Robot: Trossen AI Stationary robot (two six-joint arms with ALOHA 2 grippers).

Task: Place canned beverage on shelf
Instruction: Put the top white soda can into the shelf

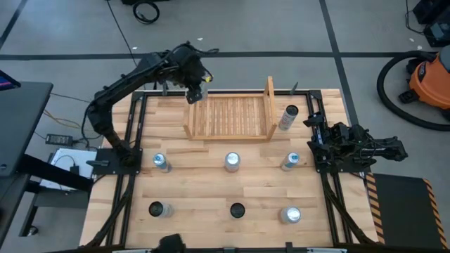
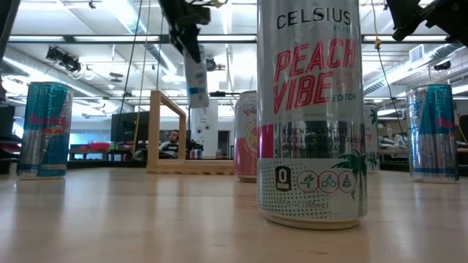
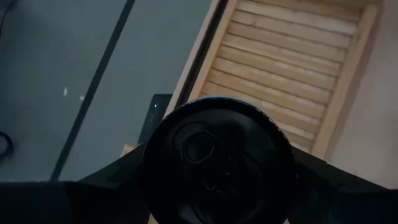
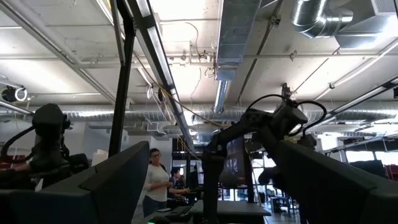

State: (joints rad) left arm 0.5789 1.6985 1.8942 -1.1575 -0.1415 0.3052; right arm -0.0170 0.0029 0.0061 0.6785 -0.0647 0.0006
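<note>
Wooden slats of the shelf (image 1: 232,116) are seen bare from above; no can is placed yet. The left gripper (image 1: 194,93) is held over its left upright, closed on a can (image 1: 194,95). Seven further cans are left outside. In the low view, the can (image 2: 196,80) is carried clear above the shelf (image 2: 167,131). In the left wrist view, the can's top (image 3: 219,163) is clamped between the fingers. The right gripper (image 1: 309,131), parked at the table's right edge, is left wide open and empty.

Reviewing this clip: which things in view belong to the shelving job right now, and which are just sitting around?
In the job:
- left gripper, jaws shut on a slim can with a dark top, above the rack's left end
- light wooden slatted shelf

Lying about:
- seven other cans on the wooden table, including the Celsius Peach Vibe can
- right gripper, parked, jaws open
- orange vacuum
</note>
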